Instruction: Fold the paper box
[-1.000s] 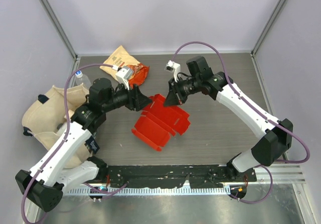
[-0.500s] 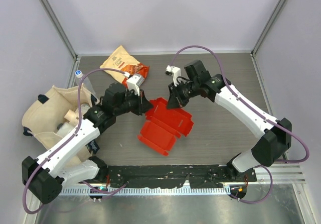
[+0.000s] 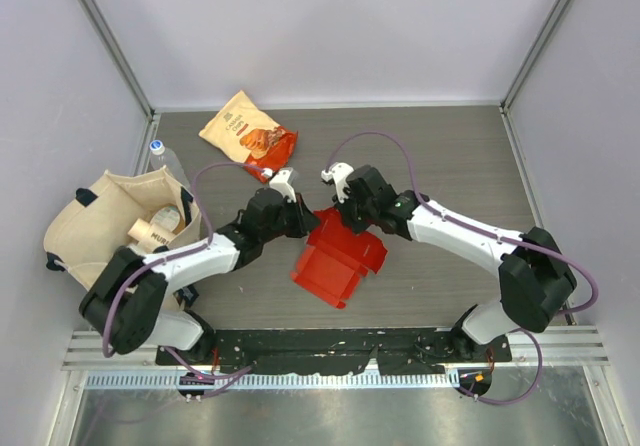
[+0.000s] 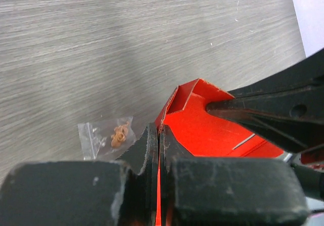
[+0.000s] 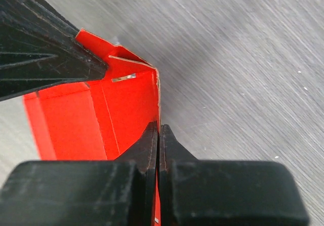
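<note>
Left claw (image 4: 158, 135) pinching paper box (image 4: 202, 129), creased red card

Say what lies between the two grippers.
Only a corner of the paper box; the left gripper and right gripper each pinch it, seen in both wrist views.

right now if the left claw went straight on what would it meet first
The paper box that the left claw grips: its folded corner is dead ahead. The right claw lies just beside that line; depth unclear.
</note>
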Motion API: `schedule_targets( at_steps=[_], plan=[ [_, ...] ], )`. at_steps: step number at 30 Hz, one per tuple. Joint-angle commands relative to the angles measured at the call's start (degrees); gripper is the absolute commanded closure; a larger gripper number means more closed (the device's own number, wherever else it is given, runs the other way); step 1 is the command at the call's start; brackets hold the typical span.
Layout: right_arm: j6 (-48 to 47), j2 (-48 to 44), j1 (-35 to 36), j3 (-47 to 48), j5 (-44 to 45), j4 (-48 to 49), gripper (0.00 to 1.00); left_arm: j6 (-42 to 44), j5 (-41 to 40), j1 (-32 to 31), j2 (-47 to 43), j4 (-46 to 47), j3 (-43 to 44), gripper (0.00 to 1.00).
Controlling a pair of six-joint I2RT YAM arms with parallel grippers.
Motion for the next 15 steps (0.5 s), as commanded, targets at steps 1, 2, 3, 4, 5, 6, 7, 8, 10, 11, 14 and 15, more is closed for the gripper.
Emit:
schedule_targets(
  at_steps=[1, 2, 3, 4, 5, 6, 7, 8, 10, 11, 14, 15],
  plan=[
    [-2.73, -1.01, 0.25, -6.11, 20.22, 9.64, 0.99, -3.69, -5.42, -0.67, 3.00, 20.75, -2.16, 1.00],
    [-2.29, -0.92, 0.34, -6.73, 22.49, 10.52, 0.96, -2.81, -5.69, -1.11, 3.79, 23.73, -2.94, 1.00],
    [-1.77, -0.83, 0.34, -7.26, 22.78, 11.66, 0.93, -0.98, -5.69, -1.11, 4.93, 24.63, -3.21, 1.00],
    [-0.98, -0.83, 0.43, -7.88, 22.87, 11.58, 0.90, -0.35, -5.69, -1.02, 5.29, 24.90, -3.30, 1.00],
    [-0.10, -0.57, 0.34, -7.79, 22.95, 11.06, 0.85, 0.79, -5.69, -1.11, 5.64, 25.95, -3.74, 1.00],
    [1.04, -0.39, 0.34, -7.62, 24.52, 9.58, 0.80, 1.58, -5.69, -1.11, 6.17, 26.31, -4.00, 1.00],
    [2.36, -0.13, 0.25, -5.88, 25.41, 7.73, 0.77, 2.29, -5.69, -1.11, 6.17, 26.57, -4.36, 1.00],
    [5.07, 0.48, 0.34, -4.47, 25.68, 5.28, 0.76, 2.21, -5.69, -1.11, 6.43, 27.36, -5.06, 1.00],
    [7.98, 0.75, 0.34, 0.17, 26.29, -2.72, 0.73, 2.03, -5.34, -1.11, 6.61, 28.33, -5.67, 1.00],
    [12.26, 0.84, 0.34, 1.86, 27.08, -5.79, 0.67, 1.68, -5.17, -1.20, 6.79, 29.55, -6.55, 1.00],
    [18.87, 0.58, -0.01, 8.80, 30.32, -18.18, 0.61, 0.45, -4.73, -1.29, 7.75, 31.49, -7.26, 1.00],
    [22.98, -0.47, -0.27, 9.95, 30.86, -22.21, 0.59, 0.19, -4.72, -1.29, 8.19, 31.58, -7.26, 1.00]
  ],
)
